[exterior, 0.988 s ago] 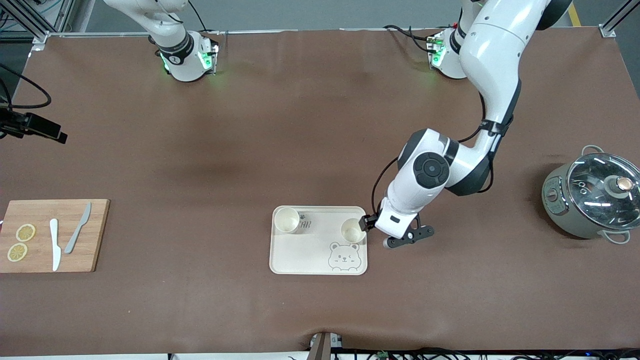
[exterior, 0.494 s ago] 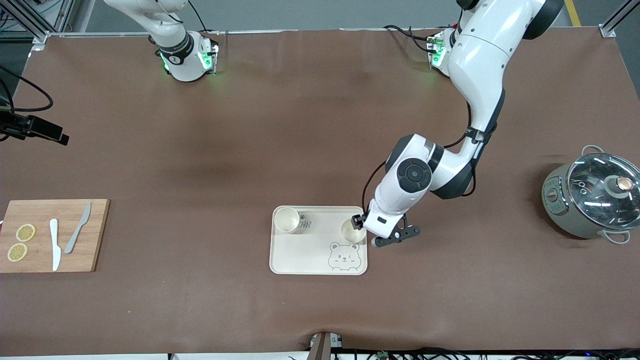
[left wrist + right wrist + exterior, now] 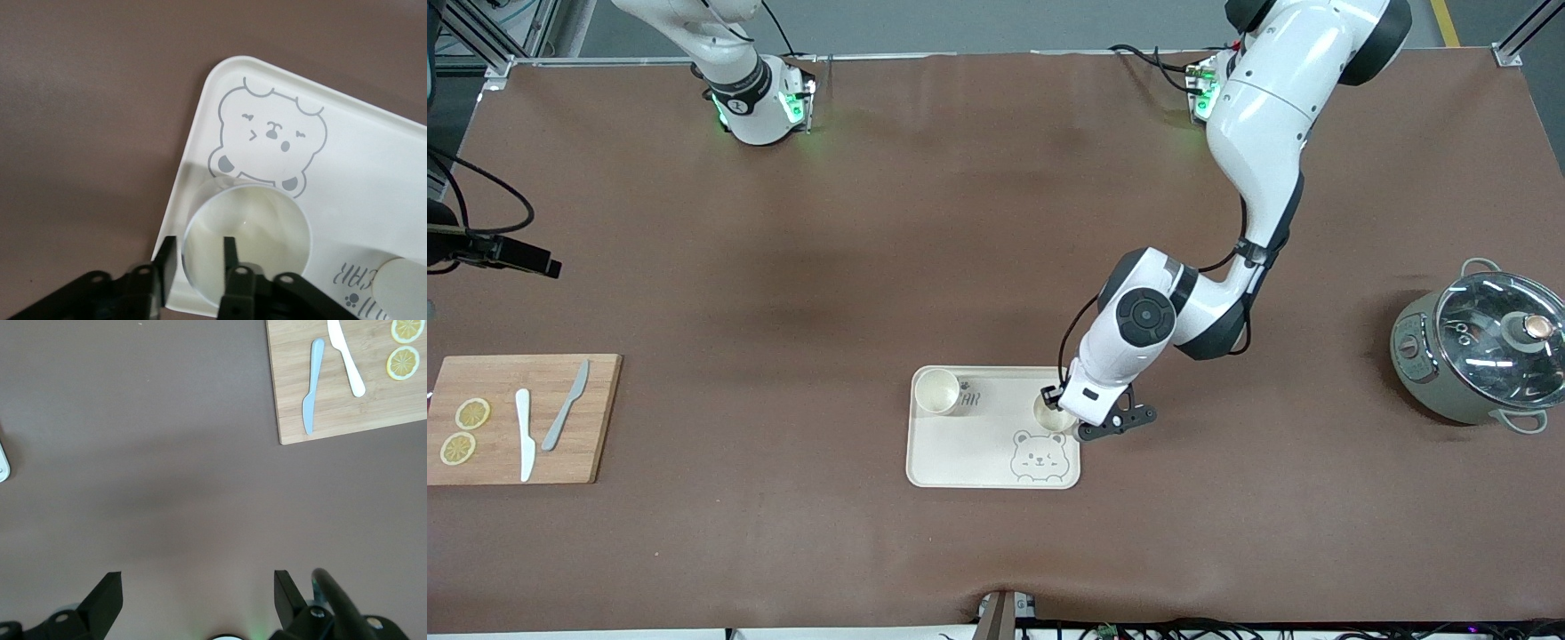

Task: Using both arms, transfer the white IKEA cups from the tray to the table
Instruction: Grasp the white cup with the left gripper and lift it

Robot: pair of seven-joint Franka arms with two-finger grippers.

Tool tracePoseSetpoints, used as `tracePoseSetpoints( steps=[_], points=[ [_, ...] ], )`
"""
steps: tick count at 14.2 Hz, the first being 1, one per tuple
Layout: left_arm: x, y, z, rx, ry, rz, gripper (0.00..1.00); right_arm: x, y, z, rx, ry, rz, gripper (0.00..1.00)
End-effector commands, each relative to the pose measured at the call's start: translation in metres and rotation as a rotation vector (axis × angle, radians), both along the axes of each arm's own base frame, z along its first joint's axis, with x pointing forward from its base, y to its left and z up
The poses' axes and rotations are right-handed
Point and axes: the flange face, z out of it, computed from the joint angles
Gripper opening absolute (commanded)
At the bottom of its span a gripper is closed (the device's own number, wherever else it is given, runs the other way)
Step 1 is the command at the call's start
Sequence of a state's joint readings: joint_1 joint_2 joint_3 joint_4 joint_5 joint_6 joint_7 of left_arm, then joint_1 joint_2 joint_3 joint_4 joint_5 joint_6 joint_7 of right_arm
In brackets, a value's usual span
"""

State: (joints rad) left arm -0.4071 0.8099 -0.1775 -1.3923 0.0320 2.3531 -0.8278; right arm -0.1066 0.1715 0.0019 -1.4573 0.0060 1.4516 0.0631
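**Left gripper at cup rim on tray, right arm moving**

Reaching down from its base, the left arm has its left gripper [image 3: 1060,404] at the small cream-white handleless cup [image 3: 1052,412] standing upright on the cream rectangular bear-print tray [image 3: 960,449], at the tray edge toward the left arm's end of the bench. In the left wrist view the jaws straddle the cup wall: one black finger [image 3: 229,257] sits inside the rim, the other finger [image 3: 168,257] outside it over the tray edge. A narrow gap shows between finger and wall, so cannot tell whether the jaws are clamped on the cup yet; cup base sits on the tray.

The second cream-white handleless cup [image 3: 937,391] stands upright in the tray corner toward the right arm's end, farther from the front camera, just beside grey lettering; it is well apart from the first cup. The grey bear drawing [image 3: 1038,457] lies nearer the front camera than the first cup, just beside it.

The right arm is moving, its gripper lowering at the right arm's end of the bench; the right gripper [image 3: 193,600] hangs over bare brown bench [image 3: 871,222], jaws wide apart, holding nothing.

A bamboo cutting board [image 3: 596,418] at the right arm's end carries two lemon slices [image 3: 471,413], a white knife [image 3: 525,436] and a grey knife [image 3: 565,418]. A grey-green pot with glass lid [image 3: 1476,356] stands at the left arm's end.
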Motion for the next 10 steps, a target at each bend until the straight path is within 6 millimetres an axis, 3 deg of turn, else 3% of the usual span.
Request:
tracePoseSetpoints(
  steps=[1,7,10],
  points=[
    [-0.001,-0.01,0.0,0.013,-0.021,-0.004,0.0,0.015,-0.007,-0.019,0.016,0.008,0.007,1.0],
    [0.008,0.003,0.012,0.029,-0.043,0.006,0.0,0.048,-0.029,-0.072,0.027,-0.018,-0.032,1.0],
    [0.016,0.011,0.05,0.06,-0.117,-0.018,0.0,0.058,-0.022,-0.094,0.045,-0.025,-0.041,1.0]
  ],
)
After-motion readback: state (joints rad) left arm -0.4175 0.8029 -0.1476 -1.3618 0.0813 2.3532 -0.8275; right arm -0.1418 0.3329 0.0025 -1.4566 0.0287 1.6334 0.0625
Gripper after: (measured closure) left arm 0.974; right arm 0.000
